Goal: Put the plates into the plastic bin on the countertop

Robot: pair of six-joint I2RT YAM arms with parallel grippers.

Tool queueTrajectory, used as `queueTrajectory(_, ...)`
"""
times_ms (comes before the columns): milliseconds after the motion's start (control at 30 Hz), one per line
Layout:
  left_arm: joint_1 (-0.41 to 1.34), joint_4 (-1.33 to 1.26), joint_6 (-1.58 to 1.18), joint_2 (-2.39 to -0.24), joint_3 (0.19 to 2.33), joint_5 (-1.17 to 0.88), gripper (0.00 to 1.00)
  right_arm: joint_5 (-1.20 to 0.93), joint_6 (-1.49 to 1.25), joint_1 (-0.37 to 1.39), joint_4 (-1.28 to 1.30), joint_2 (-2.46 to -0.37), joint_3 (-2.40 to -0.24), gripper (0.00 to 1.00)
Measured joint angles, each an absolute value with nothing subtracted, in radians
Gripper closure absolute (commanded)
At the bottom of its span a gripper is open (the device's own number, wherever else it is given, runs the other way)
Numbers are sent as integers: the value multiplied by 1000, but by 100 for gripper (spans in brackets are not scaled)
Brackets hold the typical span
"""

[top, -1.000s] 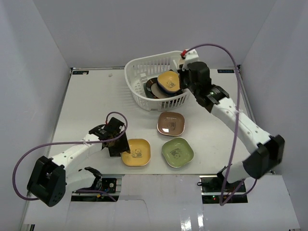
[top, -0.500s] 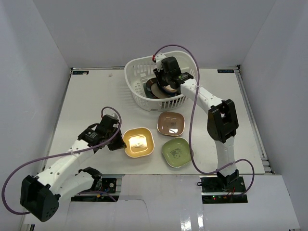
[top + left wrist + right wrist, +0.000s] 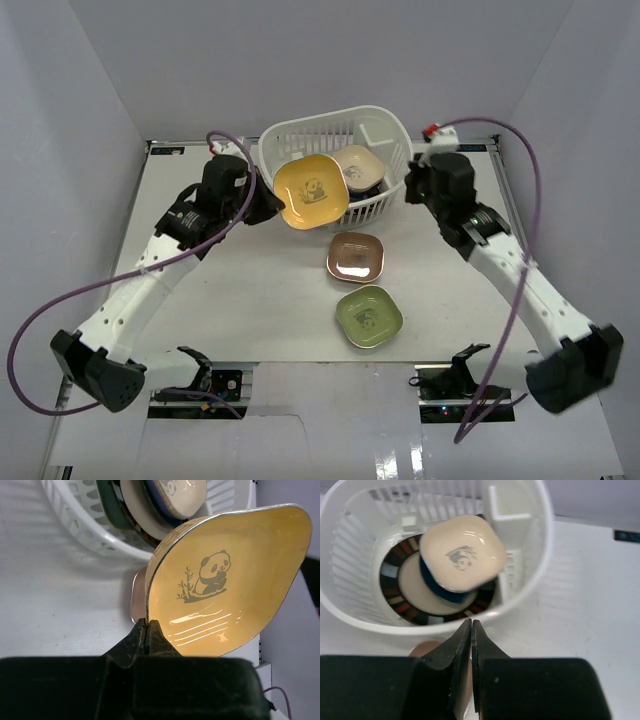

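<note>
My left gripper [image 3: 272, 206] is shut on the rim of a yellow panda plate [image 3: 312, 190], holding it tilted in the air at the front wall of the white plastic bin [image 3: 300, 128]. In the left wrist view the jaws [image 3: 146, 623] pinch the yellow plate's [image 3: 235, 580] edge. Inside the bin [image 3: 540, 545] a cream plate [image 3: 462, 560] lies on a blue one [image 3: 437, 586] and a dark-rimmed round plate [image 3: 395, 580]. My right gripper [image 3: 471, 622] is shut on nothing, just outside the bin's right side [image 3: 408, 192]. A brown plate [image 3: 355, 256] and a green plate [image 3: 368, 316] lie on the countertop [image 3: 200, 270].
White walls border the countertop on the left, back and right. Purple cables loop from both arms. The brown plate [image 3: 137, 592] lies right below the lifted yellow plate, close to the bin's [image 3: 85, 525] front wall.
The left arm has lifted the yellow plate off the countertop and carried it up to the bin. The right gripper has left the cream plate in the bin, pulled back right and shut.
</note>
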State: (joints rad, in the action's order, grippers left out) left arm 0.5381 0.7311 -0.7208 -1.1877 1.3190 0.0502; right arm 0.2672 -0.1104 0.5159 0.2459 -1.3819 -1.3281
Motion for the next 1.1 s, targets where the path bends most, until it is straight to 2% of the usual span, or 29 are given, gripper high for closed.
queueTrajectory(67,538,698,-718,-1260,1372,53,100,274,-189,457,204,-1158,-1097,91)
queueTrajectory(233,538,624,-715,-1485,1550,67,100,218,-314,433,212,-851,-666,73)
queueTrajectory(267,538,604,-716,-1534,1586,68,100,197,-329,435,236,-820,-609,65)
queueTrajectory(333,539,588,-719,-1625,1656,71,100,163,-353,439,286,-765,-520,57)
queueTrajectory(367,539,580,-722,-1666,1688,72,100,150,-361,439,311,-735,-490,46)
queueTrajectory(433,541,572,-724,-1764,1769,78,100,131,-371,439,349,-693,-467,34)
queueTrajectory(467,542,564,-725,-1807,1806,82,100,118,-378,439,352,-679,-461,24)
queueTrajectory(500,543,556,-727,-1853,1842,87,100,106,-387,439,355,-672,-460,20)
queueTrajectory(800,546,550,-738,-2177,2112,163,100,-49,-410,445,327,-722,-373,20)
queueTrajectory(900,546,561,-733,-2271,2204,192,83,-89,-416,453,313,-738,-340,22)
queueTrajectory(933,546,562,-731,-2295,2226,198,69,-101,-418,455,310,-742,-331,23)
queueTrajectory(1033,546,569,-726,-2341,2258,207,46,-125,-429,464,296,-750,-317,29)
queueTrajectory(1067,546,573,-726,-2345,2258,209,35,-133,-433,467,288,-758,-316,31)
queueTrajectory(1100,546,577,-722,-2347,2258,210,30,-136,-436,468,283,-764,-315,34)
